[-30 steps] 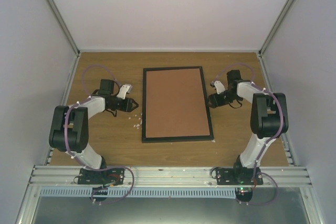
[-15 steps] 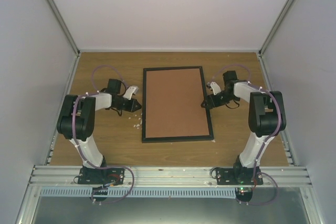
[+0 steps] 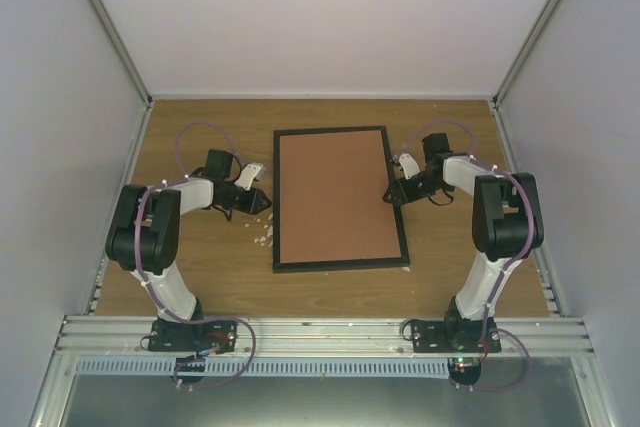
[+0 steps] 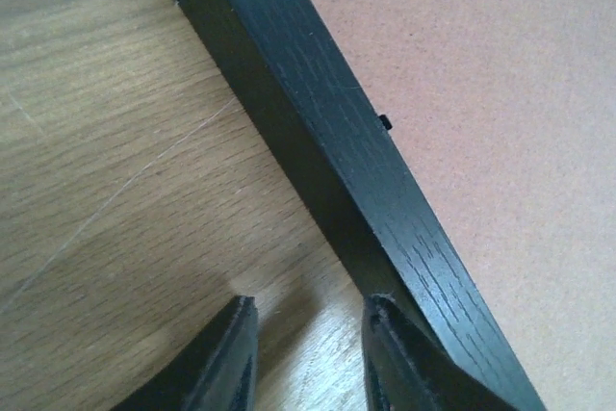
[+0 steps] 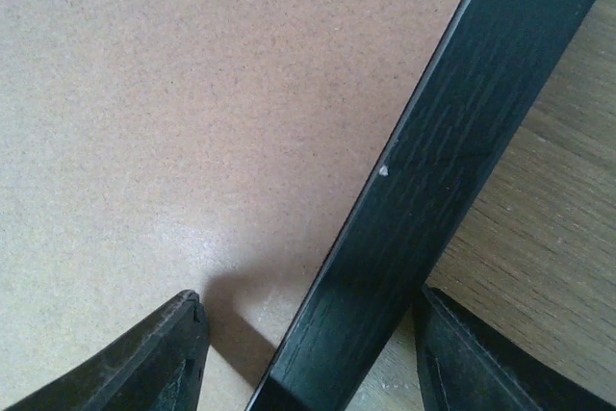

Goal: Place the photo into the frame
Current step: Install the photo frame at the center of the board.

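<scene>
From the camera up high I saw the thin black rectangular picture frame lying flat in the middle of the brown wooden table. Its long sides ran away from the arms. A flat brown backing board filled the whole inside of it.

The left gripper sat low, just beside the left long side of the frame, with its tip pointing at the rail. In the left wrist camera its two black fingers were a little way apart. Only bare table showed between them, so they gripped nothing. The finger nearer the frame was right at the outer edge of the rail, but I could not tell if it touched. A tiny black tab stuck out from the inner edge of the rail onto the board.

The right gripper was at the right long side of the frame. In the right wrist camera its fingers were spread wide, one on each side of the black rail. One finger was over the brown board and the other over the table. The jaws were not squeezing the rail, as a gap showed on the board side. A small white speck sat on the rail.

A few small white bits lay on the table near the lower left of the frame.
</scene>
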Tool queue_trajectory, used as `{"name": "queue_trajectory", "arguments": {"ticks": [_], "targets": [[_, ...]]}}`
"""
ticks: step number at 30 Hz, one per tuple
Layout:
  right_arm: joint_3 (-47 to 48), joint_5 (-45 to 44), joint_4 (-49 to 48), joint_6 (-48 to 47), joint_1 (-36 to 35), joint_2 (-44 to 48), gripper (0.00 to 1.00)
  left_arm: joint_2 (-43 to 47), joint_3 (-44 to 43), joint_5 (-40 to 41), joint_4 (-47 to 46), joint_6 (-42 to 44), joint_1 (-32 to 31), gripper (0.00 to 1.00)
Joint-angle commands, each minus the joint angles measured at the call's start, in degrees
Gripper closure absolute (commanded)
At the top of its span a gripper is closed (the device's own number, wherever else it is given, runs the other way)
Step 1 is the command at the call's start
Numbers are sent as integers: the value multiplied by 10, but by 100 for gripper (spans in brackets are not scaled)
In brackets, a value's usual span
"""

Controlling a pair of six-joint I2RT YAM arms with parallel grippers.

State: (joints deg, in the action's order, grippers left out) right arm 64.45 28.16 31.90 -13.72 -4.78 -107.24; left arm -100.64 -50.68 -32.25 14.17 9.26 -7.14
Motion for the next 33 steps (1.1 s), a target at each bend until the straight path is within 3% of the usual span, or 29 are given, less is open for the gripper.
{"name": "queue_trajectory", "arguments": {"ticks": [1, 5, 9, 23, 33], "targets": [[-6, -15, 16, -5, -6, -18, 39, 14, 1, 30, 2, 17, -5, 62], [50, 30, 29, 25, 7, -31, 33, 16, -9, 37, -4, 16, -6, 42], [94, 28, -2, 63, 11, -45, 30, 16, -23, 44, -8, 16, -6, 34], [187, -45, -112, 136, 10, -150, 39, -32, -55, 58, -32, -4, -4, 38], [140, -60, -106, 115, -30, -177, 41, -69, -78, 59, -28, 1, -7, 43]]}}
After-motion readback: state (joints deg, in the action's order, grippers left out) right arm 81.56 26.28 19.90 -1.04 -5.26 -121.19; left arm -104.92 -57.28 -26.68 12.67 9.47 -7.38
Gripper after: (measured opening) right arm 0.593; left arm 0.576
